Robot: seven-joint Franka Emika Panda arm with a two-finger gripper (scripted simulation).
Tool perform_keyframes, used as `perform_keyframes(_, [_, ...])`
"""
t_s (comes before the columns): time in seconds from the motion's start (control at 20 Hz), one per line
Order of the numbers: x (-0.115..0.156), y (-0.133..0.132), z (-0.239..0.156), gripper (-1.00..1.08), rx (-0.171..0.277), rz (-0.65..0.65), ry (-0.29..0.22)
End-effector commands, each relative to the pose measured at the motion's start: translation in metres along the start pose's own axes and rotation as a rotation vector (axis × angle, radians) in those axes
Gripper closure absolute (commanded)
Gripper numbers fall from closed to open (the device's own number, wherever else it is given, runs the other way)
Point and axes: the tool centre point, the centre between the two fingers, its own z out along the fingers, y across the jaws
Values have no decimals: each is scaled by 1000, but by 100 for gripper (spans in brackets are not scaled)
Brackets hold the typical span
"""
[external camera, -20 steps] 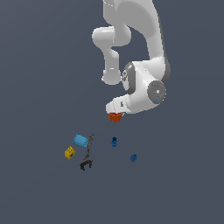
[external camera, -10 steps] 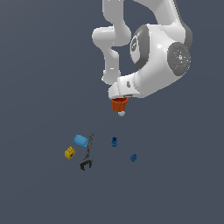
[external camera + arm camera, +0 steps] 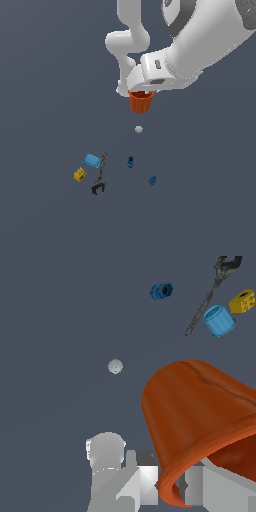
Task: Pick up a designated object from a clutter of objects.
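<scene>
The orange-red cup [image 3: 141, 102] hangs well above the floor, its ribbed rim clamped in my gripper [image 3: 142, 94], which is shut on it. In the wrist view the cup [image 3: 200, 416] fills the near corner, with the gripper [image 3: 175, 483] closed on its rim. The rest of the clutter lies below on the floor. A white ball [image 3: 138, 129] sits almost under the cup. Further off lie a light blue cylinder [image 3: 92, 160], a yellow block [image 3: 79, 174] and a dark wrench-like tool [image 3: 100, 175].
Two tiny blue pieces [image 3: 130, 161] [image 3: 153, 180] lie on the dark floor towards the exterior view's right of the tool. The wrist view shows the ball [image 3: 115, 366], one blue piece [image 3: 161, 291], the cylinder [image 3: 219, 320], the block [image 3: 242, 301] and the tool [image 3: 207, 298].
The arm has risen with the cup in the gripper, lifting it away from the floor. The white ball beneath it has come into view.
</scene>
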Motion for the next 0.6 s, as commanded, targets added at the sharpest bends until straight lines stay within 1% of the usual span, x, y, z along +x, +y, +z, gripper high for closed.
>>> perform_keyframes(0.0, [-7,1,-17,108,0,1,0])
perform_keyframes(0.25, [-16,3,-38,108,-1,1,0])
perform_keyframes(0.55, [-19,4,-50,108,-1,2,0])
